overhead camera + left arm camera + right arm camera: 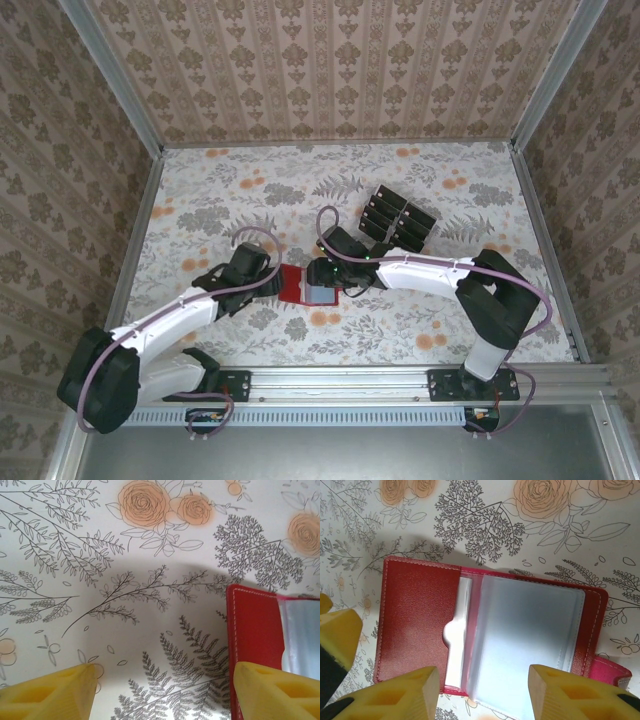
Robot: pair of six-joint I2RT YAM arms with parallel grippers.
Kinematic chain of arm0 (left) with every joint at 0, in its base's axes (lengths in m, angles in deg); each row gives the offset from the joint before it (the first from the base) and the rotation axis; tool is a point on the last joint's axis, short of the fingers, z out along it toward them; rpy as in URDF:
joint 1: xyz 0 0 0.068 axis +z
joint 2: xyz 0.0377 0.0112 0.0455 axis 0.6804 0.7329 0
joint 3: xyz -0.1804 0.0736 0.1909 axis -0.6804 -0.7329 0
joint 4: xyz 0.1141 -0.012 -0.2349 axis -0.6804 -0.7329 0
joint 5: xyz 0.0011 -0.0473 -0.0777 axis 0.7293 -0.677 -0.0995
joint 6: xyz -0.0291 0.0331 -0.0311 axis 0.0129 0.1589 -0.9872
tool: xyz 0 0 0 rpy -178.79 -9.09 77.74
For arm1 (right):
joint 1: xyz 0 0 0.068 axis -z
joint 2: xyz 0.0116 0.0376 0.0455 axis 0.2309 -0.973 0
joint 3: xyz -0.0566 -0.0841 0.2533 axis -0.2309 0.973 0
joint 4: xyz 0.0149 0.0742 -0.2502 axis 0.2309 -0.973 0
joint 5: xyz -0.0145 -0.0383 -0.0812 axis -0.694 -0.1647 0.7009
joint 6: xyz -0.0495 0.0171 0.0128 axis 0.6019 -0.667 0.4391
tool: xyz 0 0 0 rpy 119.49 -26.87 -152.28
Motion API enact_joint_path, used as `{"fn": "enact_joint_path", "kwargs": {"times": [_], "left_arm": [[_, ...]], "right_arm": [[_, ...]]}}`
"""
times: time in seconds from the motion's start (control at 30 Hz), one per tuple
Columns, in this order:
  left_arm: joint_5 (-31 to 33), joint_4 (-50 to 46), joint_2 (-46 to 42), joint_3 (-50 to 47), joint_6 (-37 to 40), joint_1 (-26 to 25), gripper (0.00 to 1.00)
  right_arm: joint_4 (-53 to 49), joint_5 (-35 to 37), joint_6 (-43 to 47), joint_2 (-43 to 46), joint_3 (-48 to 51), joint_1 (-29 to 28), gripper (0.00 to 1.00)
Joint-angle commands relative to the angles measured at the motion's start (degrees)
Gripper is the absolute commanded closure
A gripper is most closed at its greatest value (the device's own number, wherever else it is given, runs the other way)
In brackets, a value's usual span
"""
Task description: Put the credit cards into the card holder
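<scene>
1. Lying open and flat on the desk point(220, 190), the card holder point(420, 625) sits mid-desk, red flap to one side, its clear sleeve point(530, 635) facing up and looking empty.
2. Just above it hangs the right pincer point(482, 695), fingers apart, gripping nothing.
3. Beside it, the left pincer point(165, 690) is spread too, with bare desk between its fingers. One fingertip sits over the holder's red edge; touching or not, I cannot tell.
4. Further back on the right, the credit cards point(397, 222) wait in a black cluster, well apart from the holder.
5. My read: holder opened, no card loaded yet. Next, the left pincer moves back from the holder while the right stays over it.
</scene>
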Motion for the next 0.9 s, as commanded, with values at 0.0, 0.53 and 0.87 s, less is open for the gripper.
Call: {"fn": "enact_joint_path", "kwargs": {"times": [0.0,0.53,0.87], "left_arm": [[0.4,-7.3,-1.5,4.3,4.8,-0.5,0.25],[-2.1,-21.2,4.3,23.0,23.7,1.4,0.19],[-7.0,-16.3,9.5,21.4,23.1,2.2,0.19]], "right_arm": [[1.1,1.8,1.0,-0.4,1.1,-0.1,0.48],[-1.3,2.7,4.6,0.1,1.8,1.2,0.43],[-3.3,1.4,6.1,0.1,1.1,2.6,0.38]]}}
